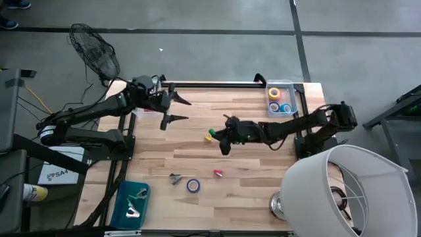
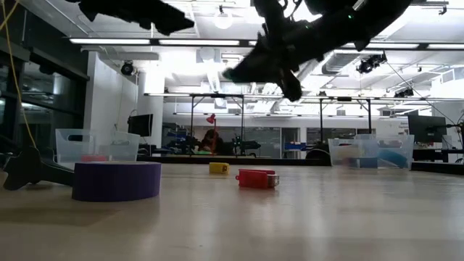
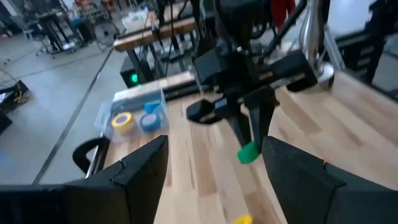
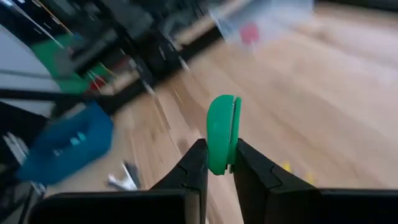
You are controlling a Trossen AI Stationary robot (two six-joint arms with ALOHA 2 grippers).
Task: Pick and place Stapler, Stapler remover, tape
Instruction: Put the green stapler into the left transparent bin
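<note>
Green stapler (image 4: 222, 134) sits pinched between the right gripper's (image 4: 219, 163) two dark fingers — they're clamped on its lower part, w/ the rounded top standing clear above the tips. It's a small solid piece, bright green, w/ a thin seam running down one side. Seen from overhead, the right gripper (image 1: 223, 137) is over the middle of the wooden table (image 1: 197, 112), held up off the surface; the low view shows that arm well above the tabletop.

Just beside the gripper on the table lies a yellow stapler (image 1: 208, 138). A red stapler (image 1: 218, 173) lies nearer the front edge, w/ a purple tape roll (image 1: 193, 185) and a dark stapler remover (image 1: 175, 178) close to it. Yellow and blue tape rolls sit in a clear bin (image 1: 291, 95) at the back right corner. A blue tray (image 1: 125, 194) at the front left holds pale metal items.

Left gripper (image 1: 179, 110) hangs near the back left of the table, fingers spread wide, nothing between them.
</note>
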